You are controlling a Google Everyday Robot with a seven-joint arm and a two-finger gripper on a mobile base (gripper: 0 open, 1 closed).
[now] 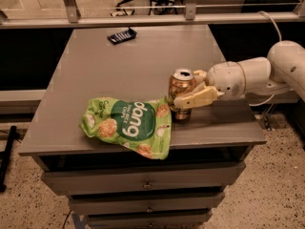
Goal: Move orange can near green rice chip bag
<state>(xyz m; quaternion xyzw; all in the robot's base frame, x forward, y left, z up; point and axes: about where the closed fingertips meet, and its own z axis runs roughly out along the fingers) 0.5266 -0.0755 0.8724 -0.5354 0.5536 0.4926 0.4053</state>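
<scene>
Green foil of the green rice chip bag [128,125] lies crumpled near the front edge of the table [119,56], left of middle; it looks soft and light, and a nudge would likely shift it. Its right end touches or all but touches the orange can [181,93], upright toward the front right corner. The can's thin metal is probably light, smooth and easy to dent, so mid-body is the place to take it. There the gripper [187,88] is letting go of it, opening from its sides

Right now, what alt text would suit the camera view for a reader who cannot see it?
The end effector is letting go of an upright orange can beside a green rice chip bag on a grey table. A black packet lies near the far edge.
</scene>
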